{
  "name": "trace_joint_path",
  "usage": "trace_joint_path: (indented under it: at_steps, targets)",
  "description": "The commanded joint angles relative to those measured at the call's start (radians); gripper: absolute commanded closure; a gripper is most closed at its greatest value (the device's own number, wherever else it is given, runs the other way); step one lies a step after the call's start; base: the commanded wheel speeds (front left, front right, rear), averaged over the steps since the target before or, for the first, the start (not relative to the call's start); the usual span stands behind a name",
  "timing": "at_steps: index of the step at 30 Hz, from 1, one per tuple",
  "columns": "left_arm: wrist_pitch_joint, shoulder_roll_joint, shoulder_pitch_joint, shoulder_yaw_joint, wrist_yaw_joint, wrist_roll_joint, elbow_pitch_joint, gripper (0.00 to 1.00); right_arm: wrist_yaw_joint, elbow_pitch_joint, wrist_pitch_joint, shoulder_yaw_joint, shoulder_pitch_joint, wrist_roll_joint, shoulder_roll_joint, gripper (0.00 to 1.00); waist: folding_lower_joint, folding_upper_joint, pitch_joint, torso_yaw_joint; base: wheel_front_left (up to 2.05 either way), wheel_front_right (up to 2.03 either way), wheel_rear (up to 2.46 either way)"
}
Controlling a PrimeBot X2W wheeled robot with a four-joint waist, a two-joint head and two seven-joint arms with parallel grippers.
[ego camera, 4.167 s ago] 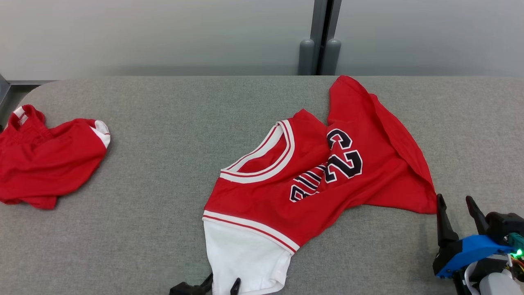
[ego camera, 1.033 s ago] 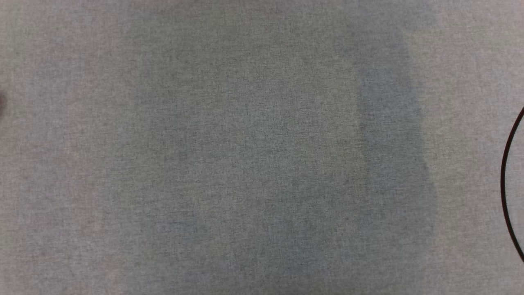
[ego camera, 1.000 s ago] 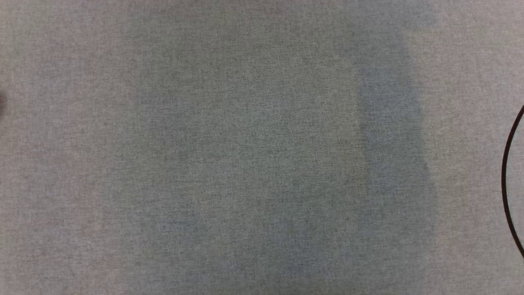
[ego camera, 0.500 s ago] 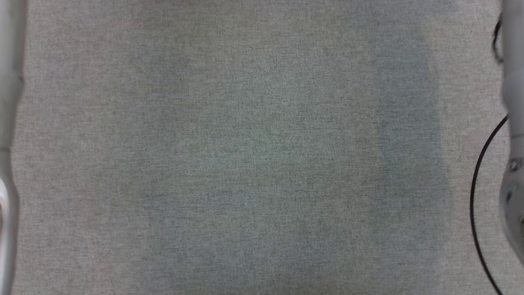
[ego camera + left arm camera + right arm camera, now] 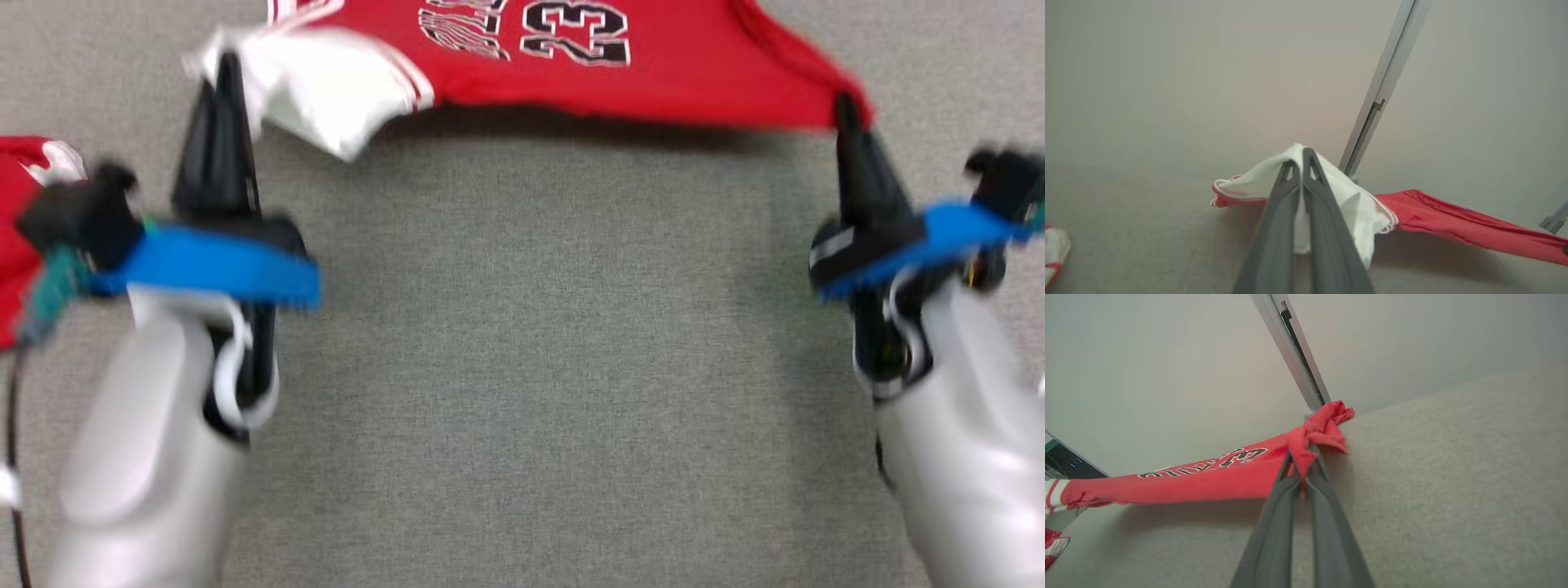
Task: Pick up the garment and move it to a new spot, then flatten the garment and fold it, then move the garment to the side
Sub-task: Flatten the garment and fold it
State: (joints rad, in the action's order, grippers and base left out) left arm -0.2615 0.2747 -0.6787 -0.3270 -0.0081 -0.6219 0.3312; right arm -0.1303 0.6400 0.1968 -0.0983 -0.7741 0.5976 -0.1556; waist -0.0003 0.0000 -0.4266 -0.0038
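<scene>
— Where is the shirt?
— The red shirt (image 5: 678, 82) is strung out between the two tools, across the top of the head view, above the grey bench (image 5: 531, 392); a dark shadow lies on the bench under it; the number 23 shows in black with white edging.
— What is the left tool doing?
— The left tool (image 5: 220, 65) has its two dark fingers pressed together on the white part (image 5: 326, 90) at the shirt's left end; in the left wrist view the white cloth is bunched around the fingertips and droops on both sides of them.
— And the right one?
— The right tool (image 5: 845, 106) pinches the red corner at the other end; in the right wrist view a crumpled knot of red cloth sticks out past its closed tips; from there the shirt runs taut toward the left.
— Does the shirt touch the bench?
— The near edge hangs clear; the far side I cannot tell.
— Anything else there?
— A second red piece of clothing (image 5: 20, 212) with white trim lies at the left edge, apart from the shirt; behind the bench stands a pale wall (image 5: 1167, 61) with a grey metal post (image 5: 1392, 65).
</scene>
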Motion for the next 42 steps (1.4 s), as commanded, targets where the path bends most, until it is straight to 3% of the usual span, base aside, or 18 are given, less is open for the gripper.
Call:
trace_joint_path:
  at_steps: [1, 10, 19, 29, 42]
  targets:
    - [-0.005, -0.003, 0.071, 0.012, 0.017, 0.011, -0.041, 1.0, -0.001, -0.032, -0.008, -0.003, 0.07, 0.013, -0.009, 1.0, 0.0003, 0.0, 0.023, -0.012, 0.0, 0.0, 0.0]
    - [-0.005, -0.028, 0.505, 0.046, 0.086, 0.013, -0.223, 1.0, -0.001, -0.193, -0.072, 0.044, 0.449, 0.041, 0.02, 1.0, 0.0003, 0.0, 0.141, -0.018, 0.0, 0.0, 0.0]
    - [-0.005, -0.045, 0.759, 0.021, 0.119, 0.008, -0.302, 1.0, -0.001, -0.402, -0.167, 0.137, 0.71, -0.004, 0.054, 1.0, 0.0003, 0.0, 0.251, 0.002, 0.0, 0.0, 0.0]
    - [0.012, -0.05, 0.901, -0.029, 0.142, 0.011, -0.325, 1.0, -0.001, -0.576, -0.303, 0.252, 0.939, -0.044, 0.097, 1.0, 0.0003, 0.0, 0.33, 0.025, 0.0, 0.0, 0.0]
    - [0.034, -0.034, 0.873, -0.052, 0.135, 0.024, -0.323, 1.0, -0.001, -0.58, -0.34, 0.243, 0.951, -0.026, 0.105, 1.0, 0.0003, 0.0, 0.347, 0.019, 0.0, 0.0, 0.0]
